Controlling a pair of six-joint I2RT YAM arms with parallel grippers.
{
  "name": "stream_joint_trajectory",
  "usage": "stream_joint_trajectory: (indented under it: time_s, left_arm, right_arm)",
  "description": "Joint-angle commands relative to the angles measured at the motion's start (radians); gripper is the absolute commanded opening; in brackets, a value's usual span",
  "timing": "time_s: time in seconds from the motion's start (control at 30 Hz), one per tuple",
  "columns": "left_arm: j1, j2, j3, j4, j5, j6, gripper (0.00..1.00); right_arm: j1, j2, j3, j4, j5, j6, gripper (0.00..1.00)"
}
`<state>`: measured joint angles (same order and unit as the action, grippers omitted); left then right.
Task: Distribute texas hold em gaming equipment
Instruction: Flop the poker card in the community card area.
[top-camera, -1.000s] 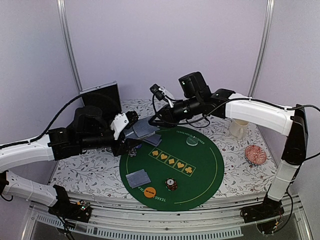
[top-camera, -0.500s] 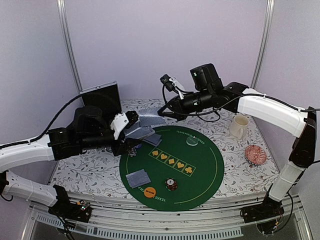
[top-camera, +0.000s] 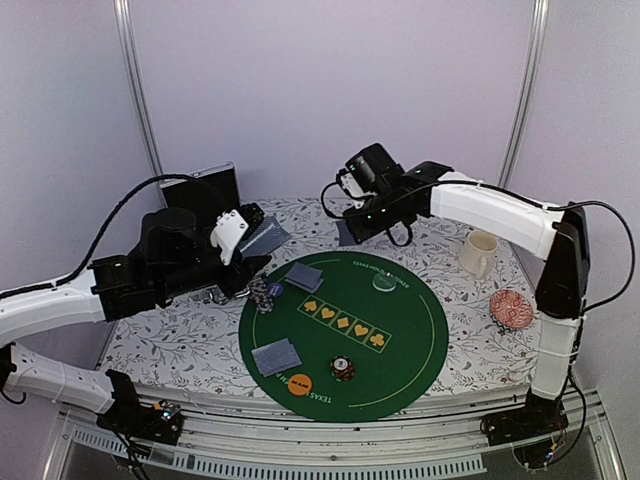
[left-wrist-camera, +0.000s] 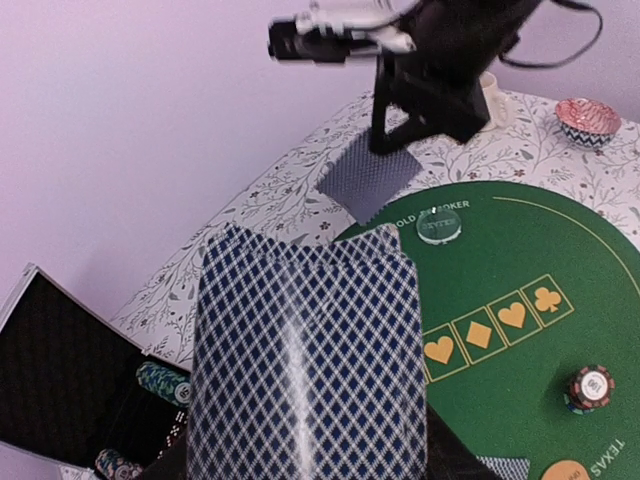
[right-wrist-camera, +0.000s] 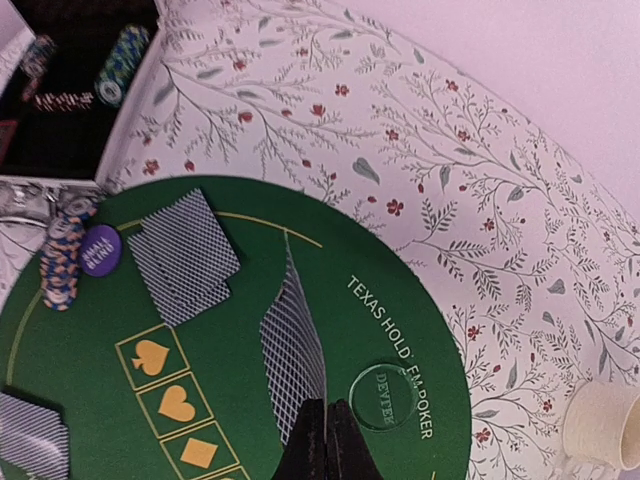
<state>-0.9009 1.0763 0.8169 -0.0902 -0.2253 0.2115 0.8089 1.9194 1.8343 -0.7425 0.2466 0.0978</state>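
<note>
From the overhead camera, the left gripper (top-camera: 252, 243) is clamped on a pack of cards (top-camera: 266, 235), holding it above the counter (top-camera: 160, 340) just past the far-left edge of the round green mat (top-camera: 420, 330). The right gripper (top-camera: 352, 224) is pinched together on a single card (top-camera: 346, 235), which hangs over the flowered counter beyond the mat's far edge. On the mat, one small pile of cards (top-camera: 304, 277) lies at the far left and another pile (top-camera: 277, 357) at the near left. A tall chip stack (top-camera: 262, 293) stands at the left rim. A short chip stack (top-camera: 343, 369) stands near the front, with an orange disc (top-camera: 299, 384) just to its left. A clear disc (top-camera: 383, 283) lies on the mat's far side. A white mug (top-camera: 479, 252) and a red patterned bowl (top-camera: 512, 308) stand on the counter to the right, and a black case (top-camera: 205, 192) stands at the far left.

In the left wrist camera, the pack fills the foreground with its blue diamond backs facing up. Its own gripper fingers barely show. Beyond the pack, the right gripper holds the single card tilted beside the mat's edge. The case at lower left holds more chips (left-wrist-camera: 160, 381).

In the right wrist camera, the fingers press together on the single card's lower edge, and the card appears nearly edge-on. In this view it overlaps the mat between the far pile and the clear disc. A purple disc (right-wrist-camera: 100, 248) lies against the tall chip stack.
</note>
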Motion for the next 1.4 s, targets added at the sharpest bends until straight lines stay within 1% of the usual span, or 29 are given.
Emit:
stream_joint_trajectory:
  time_s: [0.0, 0.17, 0.3, 0.43, 0.53, 0.73, 0.93, 1.2, 1.37]
  left_arm:
    - [0.02, -0.041, -0.016, 0.064, -0.107, -0.016, 0.5]
    - [0.026, -0.044, -0.018, 0.069, -0.117, -0.019, 0.5]
    - [0.03, -0.043, -0.017, 0.069, -0.117, -0.021, 0.5]
    - [0.033, -0.043, -0.018, 0.07, -0.121, -0.021, 0.5]
    - [0.036, -0.043, -0.019, 0.072, -0.116, -0.021, 0.5]
    - [0.036, -0.041, -0.018, 0.07, -0.11, -0.022, 0.5]
    - [0.037, -0.041, -0.019, 0.07, -0.101, -0.022, 0.5]
    - [0.039, -0.039, -0.019, 0.07, -0.098, -0.021, 0.5]
    - [0.039, -0.039, -0.019, 0.07, -0.092, -0.02, 0.5]
  right_arm:
    - [0.08, 0.195, 0.109, -0.147, 0.219, -0.046, 0.02]
    - [0.117, 0.393, 0.242, -0.245, 0.317, -0.062, 0.02]
    - [0.153, 0.482, 0.292, -0.265, 0.349, -0.083, 0.02]
    - [0.194, 0.522, 0.306, -0.261, 0.289, -0.087, 0.02]
    - [0.217, 0.546, 0.331, -0.263, 0.208, -0.087, 0.02]
    - [0.226, 0.566, 0.359, -0.254, 0.073, -0.066, 0.02]
    - [0.227, 0.575, 0.365, -0.253, 0.02, -0.043, 0.02]
    - [0.219, 0.59, 0.406, -0.214, -0.114, 0.024, 0.02]
    - [0.192, 0.585, 0.405, -0.205, -0.107, 0.062, 0.02]
